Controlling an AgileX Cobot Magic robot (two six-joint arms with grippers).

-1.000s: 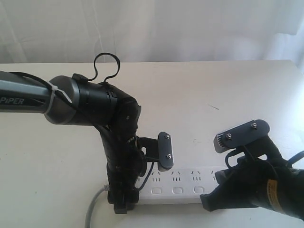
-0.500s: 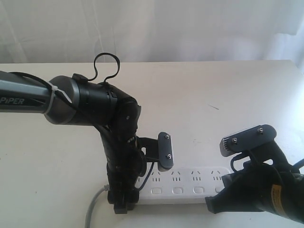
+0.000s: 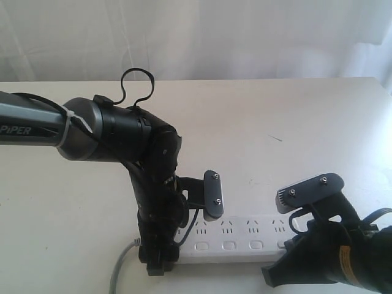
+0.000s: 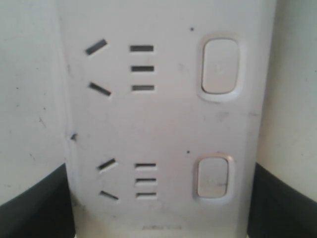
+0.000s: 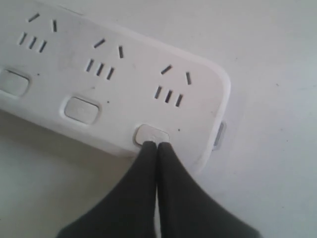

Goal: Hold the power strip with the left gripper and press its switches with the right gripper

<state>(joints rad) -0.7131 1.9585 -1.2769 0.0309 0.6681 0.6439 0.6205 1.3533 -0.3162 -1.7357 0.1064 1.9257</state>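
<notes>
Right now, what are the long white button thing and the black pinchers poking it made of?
The power strip looks like hard white plastic: smooth, slightly glossy, moulded rounded corners, a few scuffs. The right gripper looks matte black, plastic or rubber; I cannot tell which.

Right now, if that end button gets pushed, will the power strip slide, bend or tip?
Likely stiff: the power strip is a hard-looking plastic bar lying flat on the table, so bending or tipping seems unlikely. Smooth and probably light, it could slide, but the left fingers bracket its sides and should steady it.
</notes>
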